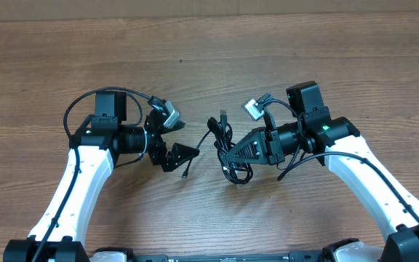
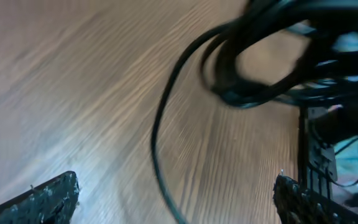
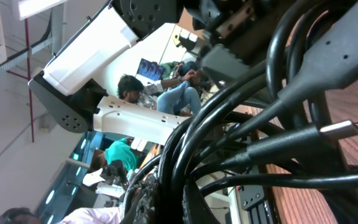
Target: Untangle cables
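Cables [image 3: 278, 144] before left arm [image 3: 86, 56], table [image 1: 195, 58]

black cables [image 1: 222, 132], brown wood-grain table [image 1: 195, 44]

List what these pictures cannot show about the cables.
- Overhead: how many cables there are and how they knot; they are too small, and the right tool covers part.
- Left wrist: cables blurred and cut off by the top edge.
- Right wrist: the right tool's grip point; close cables hide it.
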`<action>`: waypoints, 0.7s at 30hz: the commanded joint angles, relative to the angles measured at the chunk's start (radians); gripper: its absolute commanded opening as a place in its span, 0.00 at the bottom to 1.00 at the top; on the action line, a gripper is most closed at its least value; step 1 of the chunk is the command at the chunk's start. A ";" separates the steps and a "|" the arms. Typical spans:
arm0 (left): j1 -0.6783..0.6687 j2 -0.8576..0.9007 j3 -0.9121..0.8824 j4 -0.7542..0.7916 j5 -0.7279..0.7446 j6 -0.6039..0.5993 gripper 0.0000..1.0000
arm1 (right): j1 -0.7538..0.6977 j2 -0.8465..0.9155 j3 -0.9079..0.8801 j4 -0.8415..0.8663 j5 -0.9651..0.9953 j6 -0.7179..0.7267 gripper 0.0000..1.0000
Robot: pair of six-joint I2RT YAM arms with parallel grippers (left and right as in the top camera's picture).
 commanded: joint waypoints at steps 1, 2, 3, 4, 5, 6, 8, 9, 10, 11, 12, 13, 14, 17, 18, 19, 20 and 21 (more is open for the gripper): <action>0.003 0.008 0.002 0.034 0.146 0.127 1.00 | -0.001 -0.019 0.004 0.000 -0.046 0.023 0.04; 0.003 0.008 0.002 0.042 0.157 0.145 1.00 | 0.000 -0.019 0.004 -0.003 -0.046 0.023 0.04; 0.003 0.008 0.002 0.048 0.170 0.164 1.00 | 0.003 -0.019 0.004 -0.007 -0.046 0.023 0.04; 0.003 0.008 0.002 0.051 0.190 0.189 0.99 | 0.007 -0.019 0.004 -0.013 -0.046 0.023 0.04; 0.003 0.008 0.002 0.053 0.212 0.216 1.00 | 0.013 -0.019 0.004 -0.020 -0.046 0.027 0.04; 0.003 0.008 0.002 0.054 0.234 0.243 0.99 | 0.018 -0.019 0.004 -0.024 -0.046 0.031 0.04; 0.000 0.008 0.002 0.055 0.254 0.290 1.00 | 0.032 -0.019 0.004 -0.029 -0.046 0.037 0.04; -0.005 0.008 0.002 0.055 0.252 0.308 0.97 | 0.041 -0.019 0.004 -0.026 -0.046 0.045 0.04; -0.008 0.008 0.002 0.055 0.252 0.317 0.97 | 0.048 -0.019 0.004 -0.026 -0.046 0.046 0.04; -0.012 0.008 0.002 0.055 0.251 0.320 0.98 | 0.054 -0.019 0.004 -0.026 -0.046 0.045 0.04; -0.018 0.008 0.002 0.055 0.250 0.328 0.97 | 0.062 -0.019 0.004 -0.026 -0.046 0.045 0.04; -0.023 0.008 0.002 0.055 0.249 0.333 0.97 | 0.069 -0.019 0.004 -0.026 -0.046 0.045 0.04; -0.029 0.008 0.002 0.055 0.245 0.335 0.98 | 0.079 -0.019 0.004 -0.024 -0.046 0.045 0.04; -0.050 0.008 0.002 0.055 0.238 0.335 0.98 | 0.107 -0.019 0.004 -0.013 -0.046 0.045 0.04; -0.057 0.008 0.002 0.055 0.238 0.335 0.98 | 0.113 -0.019 0.004 -0.008 -0.046 0.045 0.04; -0.065 0.008 0.002 0.055 0.238 0.335 0.97 | 0.120 -0.019 0.004 -0.003 -0.046 0.045 0.04; -0.073 0.008 0.002 0.055 0.238 0.335 0.94 | 0.123 -0.019 0.004 0.001 -0.046 0.045 0.04; -0.080 0.008 0.002 0.055 0.238 0.335 0.91 | 0.123 -0.019 0.004 0.002 -0.046 0.045 0.04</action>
